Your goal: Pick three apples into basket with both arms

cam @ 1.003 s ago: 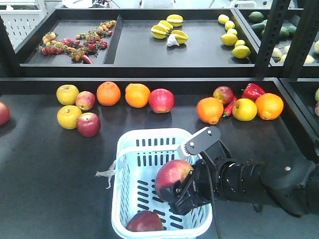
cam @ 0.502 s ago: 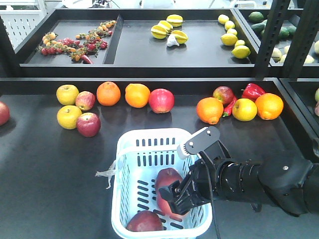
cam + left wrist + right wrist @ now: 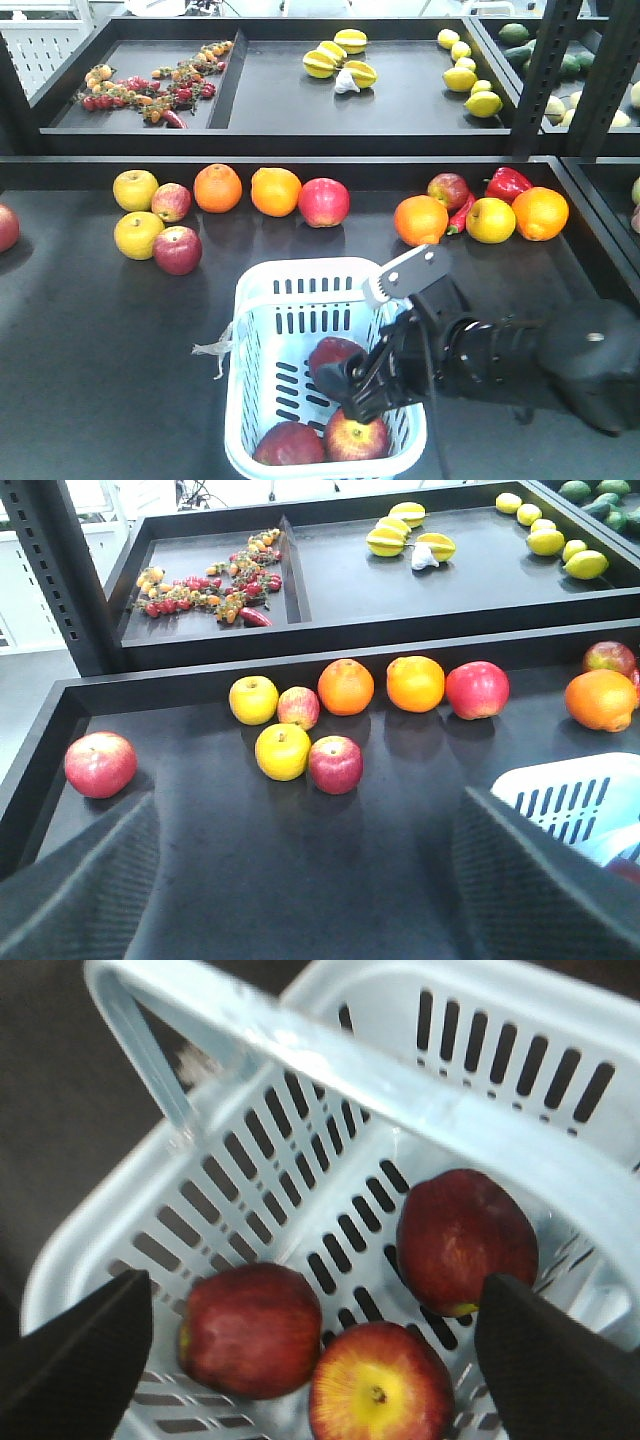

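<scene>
Three red apples (image 3: 376, 1397) sit inside the basket (image 3: 262, 289). My right gripper (image 3: 367, 385) hovers above them, jaws apart, empty. My left gripper (image 3: 305, 880) is spread wide too.

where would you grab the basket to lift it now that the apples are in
Grip the flat swing handle at its middle, coming from above. In the right wrist view it arches across the basket over the three apples, so its centre should keep the load level. The slotted walls look awkward for a narrow gripper.
</scene>
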Motion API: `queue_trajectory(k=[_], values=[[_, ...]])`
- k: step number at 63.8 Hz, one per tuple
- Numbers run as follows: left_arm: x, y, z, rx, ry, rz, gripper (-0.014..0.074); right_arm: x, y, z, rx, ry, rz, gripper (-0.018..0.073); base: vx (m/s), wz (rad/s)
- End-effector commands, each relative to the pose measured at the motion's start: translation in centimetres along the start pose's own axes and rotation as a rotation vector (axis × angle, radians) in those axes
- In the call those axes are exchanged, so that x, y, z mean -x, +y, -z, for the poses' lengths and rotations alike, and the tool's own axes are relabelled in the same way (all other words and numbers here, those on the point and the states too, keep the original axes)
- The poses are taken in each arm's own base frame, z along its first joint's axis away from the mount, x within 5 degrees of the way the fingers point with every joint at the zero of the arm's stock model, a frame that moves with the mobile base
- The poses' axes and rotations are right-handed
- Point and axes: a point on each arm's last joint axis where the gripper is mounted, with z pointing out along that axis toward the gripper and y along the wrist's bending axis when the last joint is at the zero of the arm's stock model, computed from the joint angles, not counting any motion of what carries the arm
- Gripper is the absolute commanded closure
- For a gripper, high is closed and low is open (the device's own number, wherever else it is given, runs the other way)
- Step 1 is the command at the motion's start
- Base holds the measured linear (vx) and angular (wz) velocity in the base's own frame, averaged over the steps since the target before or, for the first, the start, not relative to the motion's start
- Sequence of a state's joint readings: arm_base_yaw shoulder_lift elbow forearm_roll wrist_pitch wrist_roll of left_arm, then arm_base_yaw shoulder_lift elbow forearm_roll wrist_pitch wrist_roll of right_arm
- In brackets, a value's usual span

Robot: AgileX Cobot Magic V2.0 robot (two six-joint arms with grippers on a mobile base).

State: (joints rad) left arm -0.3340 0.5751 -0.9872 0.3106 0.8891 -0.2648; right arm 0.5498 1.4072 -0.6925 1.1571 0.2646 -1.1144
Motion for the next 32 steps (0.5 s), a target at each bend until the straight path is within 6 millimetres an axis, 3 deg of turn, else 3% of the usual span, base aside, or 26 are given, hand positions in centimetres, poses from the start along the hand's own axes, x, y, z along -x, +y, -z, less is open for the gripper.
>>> queue_trajectory(k=[1, 14, 32], values=[[1.2, 0.0, 0.5, -0.009, -0.085, 0.007, 0.0027, 2.0, 0.5, 2.4, -0.005, -0.107, 0.008, -0.0057, 0.0, 0.0], [1.2, 0.0, 0.5, -0.009, -0.085, 0.007, 0.0027, 2.4, -0.3, 5.1, -0.05, -0.136, -0.045, -0.005, 0.0, 0.0], [1.2, 0.0, 0.5, -0.009, -0.085, 0.007, 0.0027, -0.4, -5.8, 9.2, -0.237, 0.078, -0.19, -0.0032, 0.0, 0.0]])
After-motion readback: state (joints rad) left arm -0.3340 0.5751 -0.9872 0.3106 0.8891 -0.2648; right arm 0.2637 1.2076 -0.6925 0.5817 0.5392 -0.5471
